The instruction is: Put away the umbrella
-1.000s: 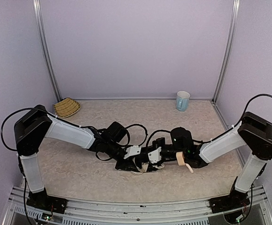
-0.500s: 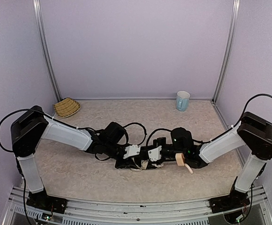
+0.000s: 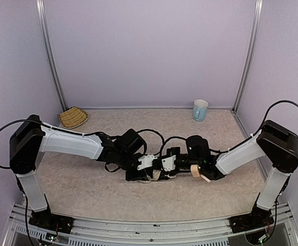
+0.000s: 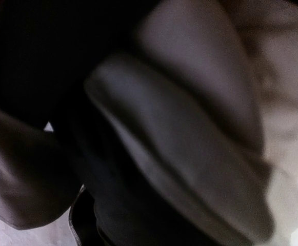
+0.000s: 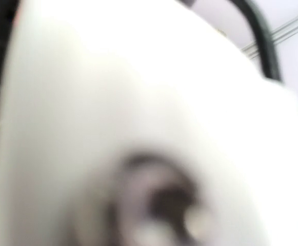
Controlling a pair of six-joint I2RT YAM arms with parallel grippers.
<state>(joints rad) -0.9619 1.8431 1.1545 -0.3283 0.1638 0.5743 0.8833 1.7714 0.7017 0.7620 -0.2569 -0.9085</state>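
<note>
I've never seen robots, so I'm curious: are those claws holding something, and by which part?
Cannot tell. The left gripper and right gripper meet over the umbrella, the right one shut, the tan handle sticking out behind it; close views are too blurred.

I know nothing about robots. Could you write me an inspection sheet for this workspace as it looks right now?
Surface: beige mottled table, no spills seen.
Job's things: umbrella is mid-table under both grippers; its tan handle and strap show, the rest is mostly hidden.
Clutter: straw basket in the far left corner; mug near the back wall, towards the right.
Grippers: left gripper at the umbrella, grip unclear; right gripper shut, close beside it.
Cables: black cables loop along both arms; no snag seen.
Surroundings: lilac walls, metal corner posts.
</note>
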